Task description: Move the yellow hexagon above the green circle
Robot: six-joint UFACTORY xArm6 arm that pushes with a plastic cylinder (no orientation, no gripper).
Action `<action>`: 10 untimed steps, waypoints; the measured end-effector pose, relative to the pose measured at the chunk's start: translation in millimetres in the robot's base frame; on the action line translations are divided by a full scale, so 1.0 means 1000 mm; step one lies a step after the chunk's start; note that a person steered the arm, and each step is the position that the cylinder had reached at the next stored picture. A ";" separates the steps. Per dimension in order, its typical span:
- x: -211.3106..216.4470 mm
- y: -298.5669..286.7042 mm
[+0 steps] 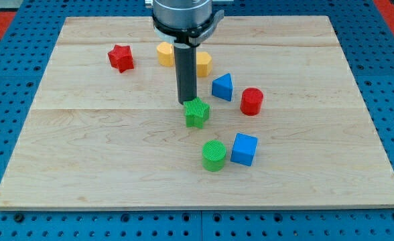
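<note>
The green circle (213,155) is a short green cylinder a little below the board's middle. Two yellow blocks lie near the view's top, one on each side of the rod: one (165,53) at the rod's left, and one (203,63) at its right, partly hidden, which looks like the hexagon. My tip (187,102) is at the lower end of the dark rod. It sits just above a green star (197,112), touching or nearly touching its upper left edge. The tip is below and between the yellow blocks.
A red star (120,57) lies at the upper left. A blue triangle (223,87) and a red cylinder (251,101) lie right of the rod. A blue cube (244,148) sits right next to the green circle. The wooden board (83,134) rests on a blue pegboard.
</note>
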State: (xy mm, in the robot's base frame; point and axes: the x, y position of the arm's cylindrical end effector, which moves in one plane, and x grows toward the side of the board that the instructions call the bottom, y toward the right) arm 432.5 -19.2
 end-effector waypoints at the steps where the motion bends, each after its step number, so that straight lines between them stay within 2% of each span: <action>1: 0.025 0.003; 2: 0.046 0.018; 4: 0.000 0.022; 6: -0.049 -0.013; 7: -0.067 0.009; 8: -0.068 0.044; 10: -0.068 0.048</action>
State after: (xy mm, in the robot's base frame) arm 364.5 28.6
